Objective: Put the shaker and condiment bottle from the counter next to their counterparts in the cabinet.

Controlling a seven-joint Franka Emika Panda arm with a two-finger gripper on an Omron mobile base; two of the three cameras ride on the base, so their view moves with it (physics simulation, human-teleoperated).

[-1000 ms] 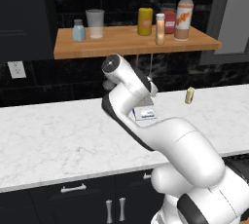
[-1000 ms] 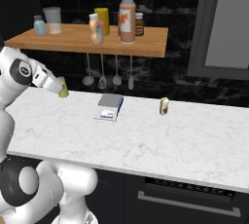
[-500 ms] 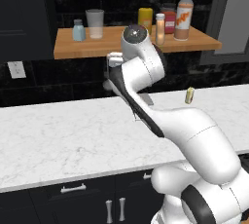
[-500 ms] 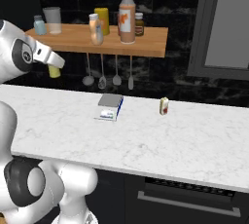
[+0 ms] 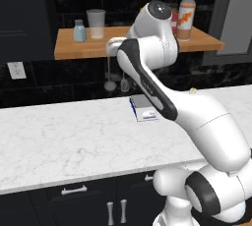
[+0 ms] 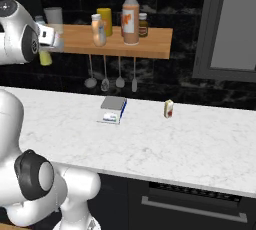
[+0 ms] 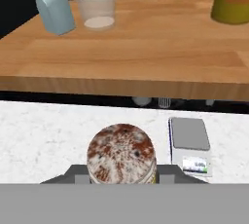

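Below shelf (image 7: pixel 121 87), pincer (image 7: pixel 121 177) fingertips hide behind shaker (image 7: pixel 121 155).

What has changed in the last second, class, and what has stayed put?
The arm has swung up from the counter, lifting the shaker in its shut gripper to the front of the shelf, near the blue shaker. The scale, the small bottle on the counter and the shelf items have not moved.
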